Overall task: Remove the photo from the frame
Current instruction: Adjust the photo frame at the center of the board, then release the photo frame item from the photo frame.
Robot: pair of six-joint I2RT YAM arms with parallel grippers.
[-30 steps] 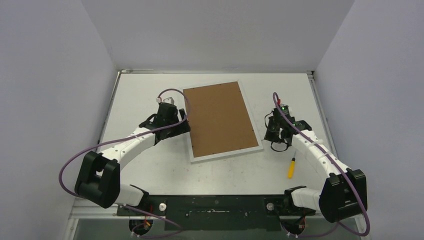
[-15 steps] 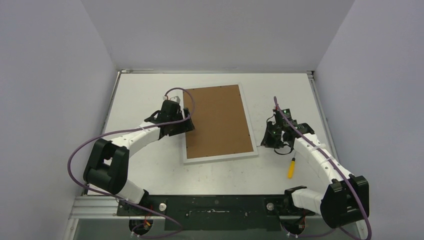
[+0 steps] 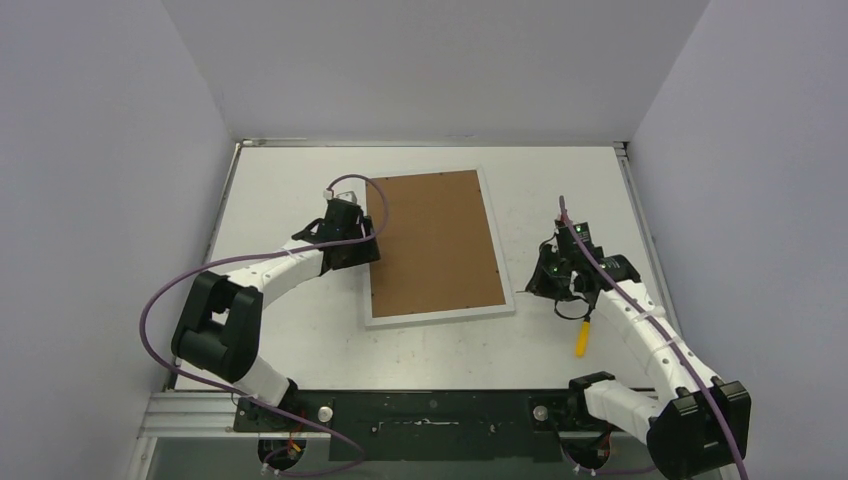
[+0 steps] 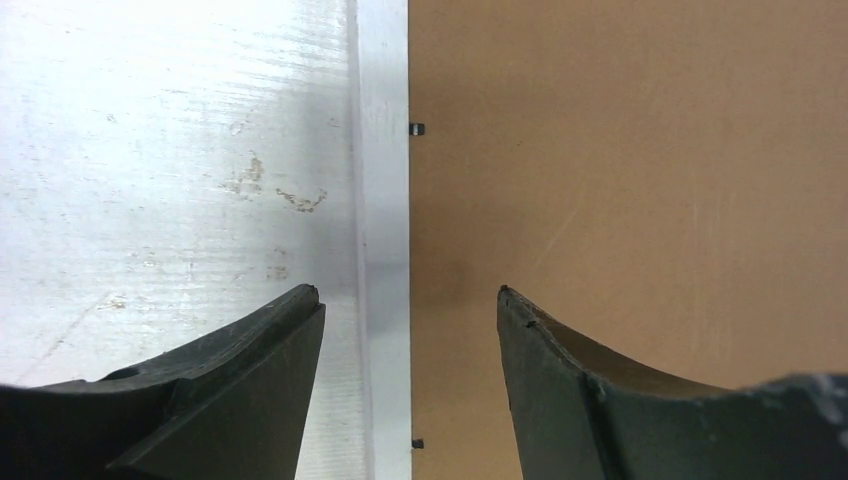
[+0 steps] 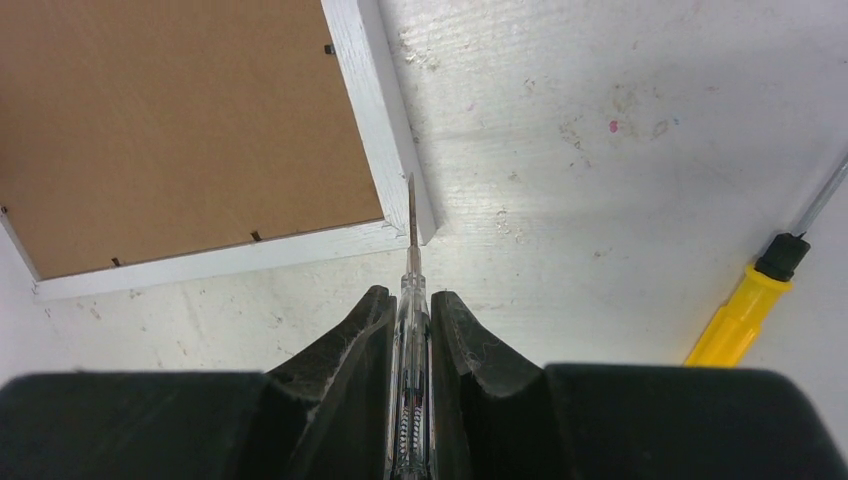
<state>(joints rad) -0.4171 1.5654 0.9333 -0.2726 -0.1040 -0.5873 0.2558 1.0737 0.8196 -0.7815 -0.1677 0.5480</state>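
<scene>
Frame (image 3: pixel 440 245) face-down, turned squarer than before — left claw (image 4: pixel 410 295) wide astride its edge, right claw (image 5: pixel 410 300) gripping screwdriver (image 5: pixel 411 225).

You have nothing to read here: no text, label, brand, number or sign is legible in any view. The brown back of the frame (image 3: pixel 435 245) is bare board, with no print or sticker showing. The clear-handled screwdriver (image 5: pixel 409 380) pinched in the right gripper (image 5: pixel 410 295) carries no marking you could make out. The yellow screwdriver (image 3: pixel 581 337), lying near the right edge of the table (image 3: pixel 280 190), is too small in the top view to show a brand. In the right wrist view it is cut off at the picture's edge, and the part you can see is plain.
</scene>
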